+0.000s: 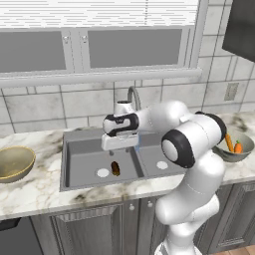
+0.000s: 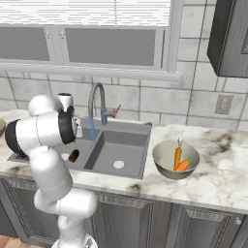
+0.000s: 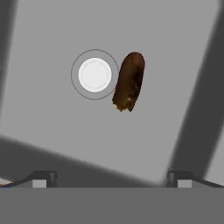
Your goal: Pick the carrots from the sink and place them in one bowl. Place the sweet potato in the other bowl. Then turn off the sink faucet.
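Note:
The dark brown sweet potato [image 1: 115, 168] [image 2: 73, 155] [image 3: 129, 82] lies on the floor of the sink's [image 1: 79, 159] [image 2: 121, 145] left basin, beside its round pale drain [image 3: 95, 74]. My gripper [image 1: 119, 147] [image 3: 112, 179] hangs open above that basin, pointing down, with nothing between its fingers. Both carrots [image 1: 233, 145] [image 2: 180, 160] rest in the grey bowl [image 1: 226, 155] [image 2: 160, 164] on the counter right of the sink. The tan-gold bowl [image 1: 12, 160] stands empty on the counter left of the sink. A blue stream runs from the gooseneck faucet [image 1: 133, 97] [image 2: 97, 104].
The faucet's red-tipped lever [image 2: 115, 112] sticks out to the right of the spout base. A central divider [image 2: 97, 145] separates the two basins. My own elbow [image 1: 191, 142] bulks over the right basin. A dark wall cabinet [image 2: 230, 38] hangs at the upper right.

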Controlling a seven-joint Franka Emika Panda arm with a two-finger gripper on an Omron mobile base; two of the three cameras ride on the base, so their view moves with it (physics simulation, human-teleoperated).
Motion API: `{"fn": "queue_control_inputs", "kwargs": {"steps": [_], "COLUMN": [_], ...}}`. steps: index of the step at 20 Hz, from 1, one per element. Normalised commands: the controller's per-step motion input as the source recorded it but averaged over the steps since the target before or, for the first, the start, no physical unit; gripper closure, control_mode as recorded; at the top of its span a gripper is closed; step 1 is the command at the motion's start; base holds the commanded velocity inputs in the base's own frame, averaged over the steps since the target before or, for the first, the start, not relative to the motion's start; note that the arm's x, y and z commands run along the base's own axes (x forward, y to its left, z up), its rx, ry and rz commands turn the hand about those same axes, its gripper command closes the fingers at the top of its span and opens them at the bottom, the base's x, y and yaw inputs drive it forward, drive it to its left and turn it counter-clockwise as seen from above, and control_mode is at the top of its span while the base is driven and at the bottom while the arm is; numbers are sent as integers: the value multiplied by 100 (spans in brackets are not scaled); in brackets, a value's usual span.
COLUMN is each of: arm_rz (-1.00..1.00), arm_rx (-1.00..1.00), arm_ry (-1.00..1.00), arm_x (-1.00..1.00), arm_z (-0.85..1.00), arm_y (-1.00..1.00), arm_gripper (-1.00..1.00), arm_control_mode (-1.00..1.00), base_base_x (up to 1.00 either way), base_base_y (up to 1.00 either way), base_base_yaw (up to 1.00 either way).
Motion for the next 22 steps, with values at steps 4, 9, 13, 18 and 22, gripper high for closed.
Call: {"fn": "queue_control_inputs", "kwargs": {"steps": [4, 9, 13, 18, 22], "arm_rz": [-12, -13, -12, -11, -16], "arm_rx": [-7, -10, -9, -2, 0], "arm_ry": [-5, -18, -18, -2, 4], "arm_x": [14, 2, 0, 3, 18], "arm_z": [-26, -18, -5, -4, -1], "arm_y": [10, 6, 10, 0, 0], "arm_gripper": [-100, -100, -100, -100, -100], "arm_control_mode": [-100, -100, -100, -100, -100], "base_base_x": [0, 0, 0, 0, 0], "base_base_y": [0, 0, 0, 0, 0], "base_base_yaw": [0, 0, 0, 0, 0]}}
